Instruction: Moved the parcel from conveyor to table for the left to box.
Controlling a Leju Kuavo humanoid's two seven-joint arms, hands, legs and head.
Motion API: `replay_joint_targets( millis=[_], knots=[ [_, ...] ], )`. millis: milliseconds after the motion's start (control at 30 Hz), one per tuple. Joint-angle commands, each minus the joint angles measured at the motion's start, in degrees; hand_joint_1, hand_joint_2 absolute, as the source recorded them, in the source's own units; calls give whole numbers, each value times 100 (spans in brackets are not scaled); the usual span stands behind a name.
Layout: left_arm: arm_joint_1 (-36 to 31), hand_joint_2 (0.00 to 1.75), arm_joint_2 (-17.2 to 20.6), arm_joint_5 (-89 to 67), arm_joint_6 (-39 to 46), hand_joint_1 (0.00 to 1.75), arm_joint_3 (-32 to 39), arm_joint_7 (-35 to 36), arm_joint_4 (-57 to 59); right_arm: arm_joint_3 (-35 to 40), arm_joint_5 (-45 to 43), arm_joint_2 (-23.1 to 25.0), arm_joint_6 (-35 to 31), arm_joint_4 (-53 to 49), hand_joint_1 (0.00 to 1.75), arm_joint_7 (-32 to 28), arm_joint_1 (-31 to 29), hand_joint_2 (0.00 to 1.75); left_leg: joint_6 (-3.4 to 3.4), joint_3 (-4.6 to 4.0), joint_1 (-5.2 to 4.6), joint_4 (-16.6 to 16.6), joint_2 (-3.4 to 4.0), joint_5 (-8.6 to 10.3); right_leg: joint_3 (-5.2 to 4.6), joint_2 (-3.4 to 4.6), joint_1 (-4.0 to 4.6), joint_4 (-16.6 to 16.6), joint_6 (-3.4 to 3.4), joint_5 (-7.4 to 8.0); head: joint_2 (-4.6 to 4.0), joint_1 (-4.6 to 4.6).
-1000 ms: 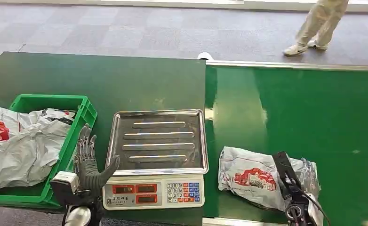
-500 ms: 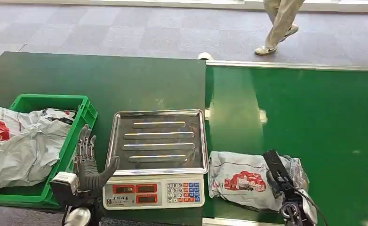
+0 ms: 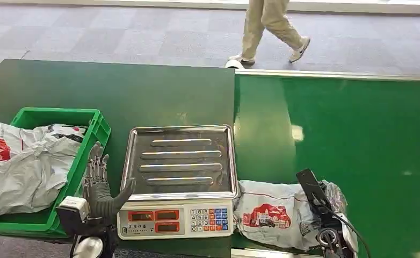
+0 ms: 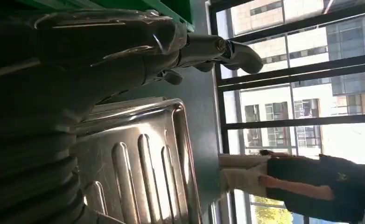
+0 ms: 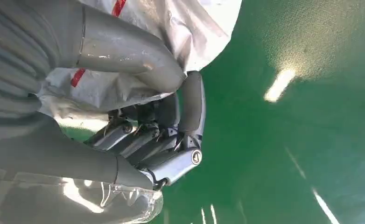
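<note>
While the right hand (image 3: 318,201) grips the parcel (image 3: 269,214) on the conveyor (image 3: 358,134) just beside the scale (image 3: 178,180), mid-transfer, left hand (image 3: 98,185) waits, fingers spread; next probably lift onto the table (image 3: 116,91).

— Where does the scale (image 3: 178,183) sit?
— On the table (image 3: 116,91), near its front edge, with the crate (image 3: 92,140) just to its left; bagged parcels (image 3: 25,161) lie in the crate.
— And the left hand (image 3: 101,185)?
— Between crate and scale, at the table's front.
— What lies right of the table?
— The conveyor (image 3: 358,134). The parcel (image 3: 272,215) lies on its near edge, just beside the scale, and the right hand (image 3: 323,207) grips the parcel's right end.
— Anything behind?
— A person (image 3: 269,27) on the floor beyond the conveyor's far rail.
</note>
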Motion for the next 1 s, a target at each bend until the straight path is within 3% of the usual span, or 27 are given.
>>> replay_joint_targets(
  millis=[33, 200, 433, 500, 667, 833, 1000],
  knots=[
    [29, 175, 54, -8, 13, 0, 82, 67, 17, 262, 61, -46, 73, 494, 175, 19, -264, 175, 6, 6, 0, -3, 10, 0, 2, 7, 2, -4, -8, 3, 0, 0],
    [95, 175, 33, -12, 29, 0, 132, 71, -51, 276, -113, -28, -198, 561, 175, -312, -399, 175, 9, 10, 0, -7, 19, 0, 4, 15, 4, -8, -13, 6, 0, 0],
    [105, 175, 40, -13, 29, 0, 136, 70, -51, 286, -106, -34, -183, 553, 175, -304, -430, 175, 5, 4, 0, -2, 7, 0, 1, 5, 2, -2, -8, 2, 0, 2],
    [156, 175, 27, -14, 40, 0, 173, 69, -107, 110, -735, 63, -166, 319, 175, -881, -404, 175, 11, 9, 0, -8, 14, 2, 4, 9, 5, -9, -17, 6, 0, 2],
    [139, 175, 38, 55, 53, 0, 178, 2, -88, -191, -3165, 148, 966, -177, 175, -2276, -344, 175, 8, 2, -3, -3, 16, 0, -4, 12, 1, 0, -13, 4, 0, 0],
    [59, 175, 38, 92, 20, 0, 168, 2, -64, -701, -5016, 201, 1803, -551, 175, -2658, -247, 175, 5, 0, -2, -1, 3, 1, -3, 0, 0, 1, -9, 1, 0, 0],
    [39, 175, 40, 73, -61, 0, 129, 2, -16, -946, -5956, 108, 2161, -771, 175, -2611, -127, 175, 7, 1, -3, -2, -5, 3, -1, -7, -1, -1, -9, 0, 0, 0]
  ],
)
